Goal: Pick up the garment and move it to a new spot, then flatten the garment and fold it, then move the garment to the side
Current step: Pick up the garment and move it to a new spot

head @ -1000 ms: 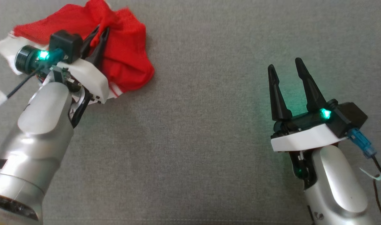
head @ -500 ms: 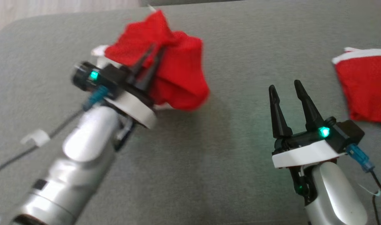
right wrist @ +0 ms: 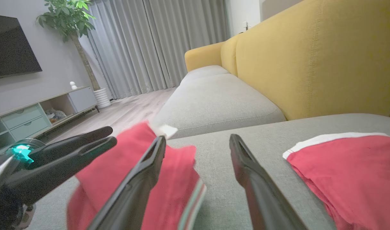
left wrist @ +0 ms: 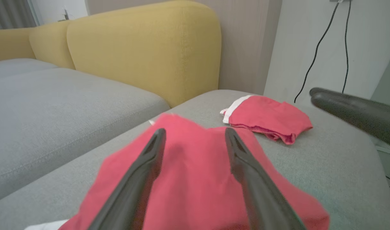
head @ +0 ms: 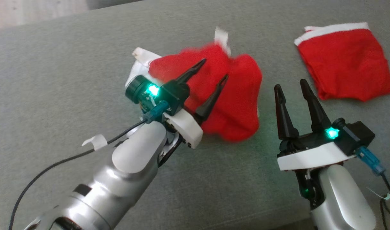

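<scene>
- Our left gripper holds its jaws wide over the crumpled red cloth garment, leaving it free for flattening.
- Our right gripper waits nearby, jaws wide, empty.

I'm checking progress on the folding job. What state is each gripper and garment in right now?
left gripper: open, fingers spread over the crumpled garment, gripping nothing.
right gripper: open, empty, over bare cushion.
crumpled garment: bunched, unfolded, blurred, not gripped.
folded garment: folded flat, lying apart on the robot's right.
</scene>
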Available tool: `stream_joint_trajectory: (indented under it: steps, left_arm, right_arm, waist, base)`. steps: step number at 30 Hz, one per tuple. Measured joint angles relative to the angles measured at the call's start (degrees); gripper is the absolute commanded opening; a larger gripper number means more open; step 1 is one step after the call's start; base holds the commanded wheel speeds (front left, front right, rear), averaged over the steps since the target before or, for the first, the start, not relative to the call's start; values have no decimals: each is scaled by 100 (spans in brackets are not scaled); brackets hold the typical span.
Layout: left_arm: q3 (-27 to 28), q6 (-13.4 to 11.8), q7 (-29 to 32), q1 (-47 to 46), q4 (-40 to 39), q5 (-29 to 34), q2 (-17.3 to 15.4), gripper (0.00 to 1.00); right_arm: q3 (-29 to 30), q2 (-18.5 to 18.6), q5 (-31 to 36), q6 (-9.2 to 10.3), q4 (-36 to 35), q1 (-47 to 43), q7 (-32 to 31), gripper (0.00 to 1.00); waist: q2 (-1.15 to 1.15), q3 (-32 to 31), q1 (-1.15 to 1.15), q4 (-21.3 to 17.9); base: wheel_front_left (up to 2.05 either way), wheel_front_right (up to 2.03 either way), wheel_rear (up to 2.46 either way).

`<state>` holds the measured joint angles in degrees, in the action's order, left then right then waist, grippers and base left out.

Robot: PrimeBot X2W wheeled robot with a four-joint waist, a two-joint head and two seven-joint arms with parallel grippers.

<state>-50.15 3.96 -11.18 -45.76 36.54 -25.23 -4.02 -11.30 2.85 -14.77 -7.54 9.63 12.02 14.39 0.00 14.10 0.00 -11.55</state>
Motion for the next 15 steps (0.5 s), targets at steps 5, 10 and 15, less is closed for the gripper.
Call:
stream_joint_trajectory:
  steps: [5,10,15]
  left_arm:
    - [-11,-43,-163,-1,311,-4,75,100]
    - [99,-148,-288,13,391,-103,89,100]
    - [554,-345,-328,267,96,-103,-168,100]
  right_arm:
    - [32,0,-46,0,3,-1,0,100]
    - [48,-1,-31,0,25,-4,0,100]
    - [85,-1,53,0,57,-162,0,100]
  waist:
    - [0,33,1,-167]
    - [0,-145,0,-25]
    - [0,-378,0,252]
  base:
    - [0,0,0]
    - [0,0,0]
    - [0,0,0]
